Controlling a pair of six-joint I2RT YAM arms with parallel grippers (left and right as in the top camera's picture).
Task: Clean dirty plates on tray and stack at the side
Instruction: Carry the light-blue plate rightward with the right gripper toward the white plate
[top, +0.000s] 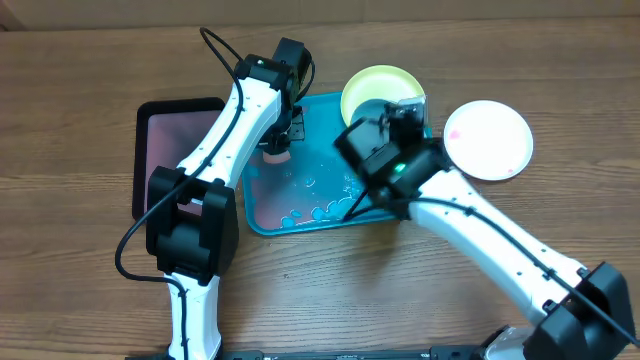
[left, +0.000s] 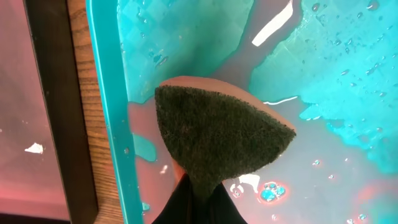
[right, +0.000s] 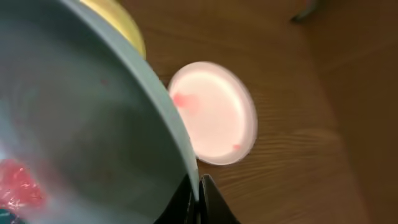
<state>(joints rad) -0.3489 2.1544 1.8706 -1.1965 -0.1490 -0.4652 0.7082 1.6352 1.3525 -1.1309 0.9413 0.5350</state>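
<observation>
- The big turquoise tray (top: 325, 120) sits in the middle of the wooden tabletop (top: 80, 60), and both arms reach over it
- Pinkish water (left: 323, 162) lies in the tray, with small bubbles (top: 305, 213) near its front edge
- The left gripper (left: 193, 202) pinches a sponge (left: 217, 137) by one end. The sponge is pink, and its dark green scrubby side faces the wrist camera
- The sponge is over the wet part of the tray, close to the tray's left rim. I cannot tell if it touches the bottom
- The right gripper (right: 199, 196) is closed tight on the rim of the pale aqua plate (right: 81, 112) and holds it tilted over the right side of the tray
- The aqua plate has a red smear (right: 18, 186) on it, low down on the left in the right wrist view
- The yellow-green plate (top: 375, 85) is at the far right corner of the tray, partly hidden behind the right gripper
- The white plate (top: 488, 140) lies flat on the tabletop, just right of the tray. It is off the tray, and it has reddish spots on it
- A smaller black tray (top: 180, 103) with a pink inside sits on the tabletop just left of the big tray — the left arm crosses over it
</observation>
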